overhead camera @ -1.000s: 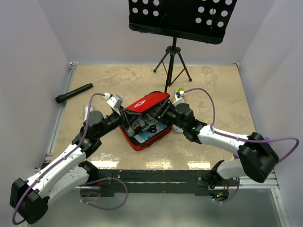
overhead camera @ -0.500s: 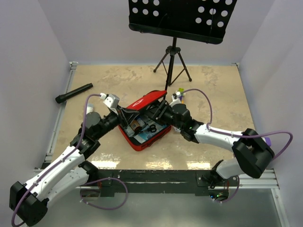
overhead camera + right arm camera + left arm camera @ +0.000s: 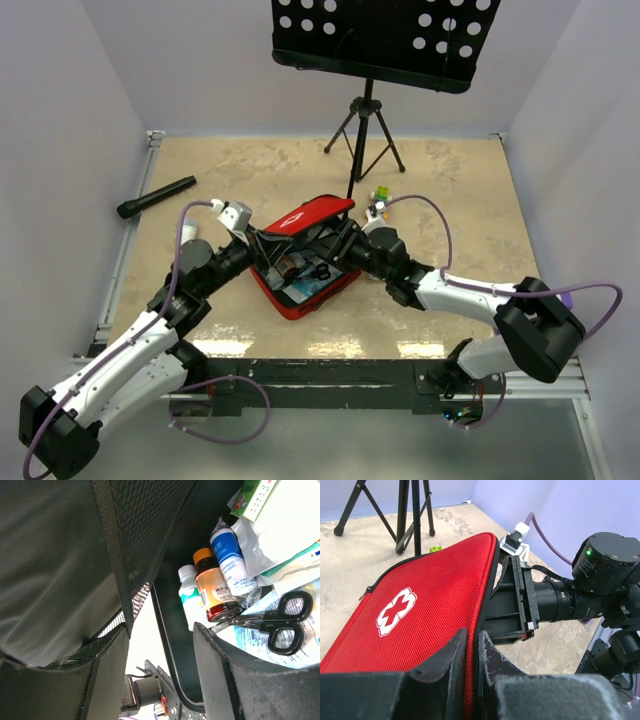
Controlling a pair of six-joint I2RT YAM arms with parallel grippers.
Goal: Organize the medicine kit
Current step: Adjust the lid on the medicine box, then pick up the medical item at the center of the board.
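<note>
From above, the medicine kit point(image 3: 278, 298) sits mid-table with its red lid point(image 3: 305, 218) half raised. The left gripper point(image 3: 262, 240) is at the lid's left edge and the right gripper point(image 3: 343, 240) at its right edge, with a black flashlight point(image 3: 157, 197) far left. In the left wrist view, narrow fingers point(image 3: 445, 660) pinch the lid's rim near the white cross point(image 3: 395, 611). In the right wrist view, the fingers point(image 3: 225, 675) stand wide and clamp nothing, with the lid's lining by one of them. Bottles point(image 3: 220, 585) and scissors point(image 3: 282, 622) lie inside.

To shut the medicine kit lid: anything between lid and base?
Yes. The right end effector reaches under the lid edge, both fingers inside, over the base. Bottles and scissors lie low in it; nothing else visibly stands in the gap.
</note>
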